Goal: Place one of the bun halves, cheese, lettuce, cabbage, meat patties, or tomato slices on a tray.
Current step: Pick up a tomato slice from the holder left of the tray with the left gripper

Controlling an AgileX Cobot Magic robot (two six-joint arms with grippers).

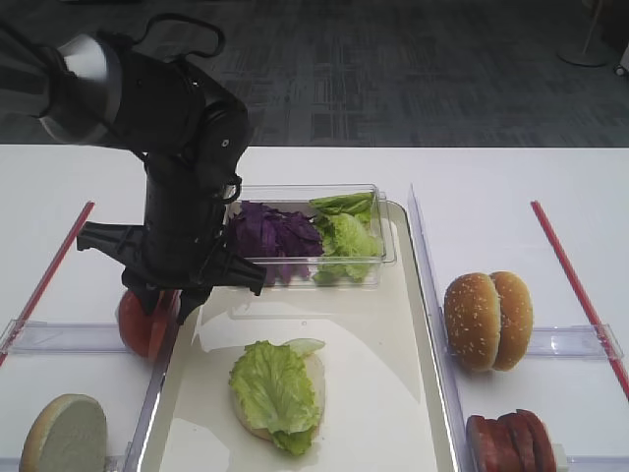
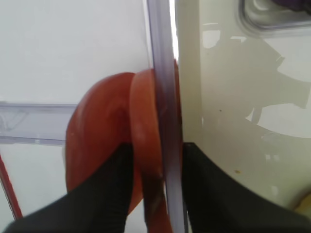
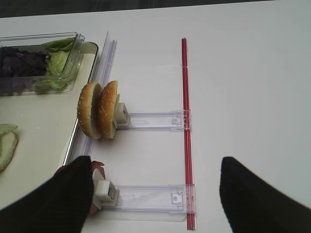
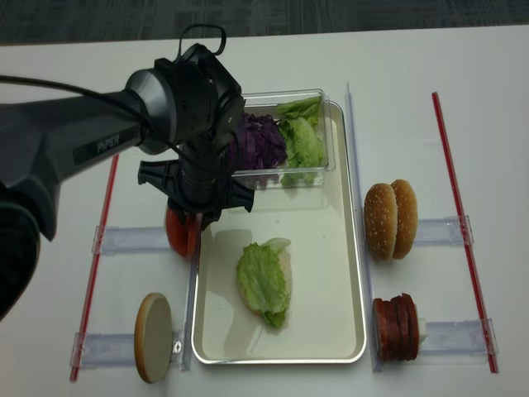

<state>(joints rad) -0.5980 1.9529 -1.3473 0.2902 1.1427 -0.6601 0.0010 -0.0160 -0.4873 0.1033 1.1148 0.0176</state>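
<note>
A: High view first. The black left gripper is down at the left rim of the long pale cream tray, right on the round red tomato slices standing on edge in their clear rack just outside that rim. On the tray, below and to the right of the gripper, lies a pale bun half under a crinkly green lettuce leaf.

B: Step in hand?

A: Picking a tomato slice, I'd say. Right wrist view: the black right gripper hangs with jaws wide apart and empty; the sesame bun halves stand up and to its left.

B: And the left wrist?

A: Close in. One black finger sits on each side of a slice, but the tray's clear edge strip runs between them too. Whether the pads have clamped the slice, I can't tell.

B: Overhead?

A: Same story: gripper over the slices beside the tray, dark meat patties far off to its right.

B: Next move?

A: Probably a firm pinch, a straight lift clear of the rack and strip, then across to the lettuce.
</note>
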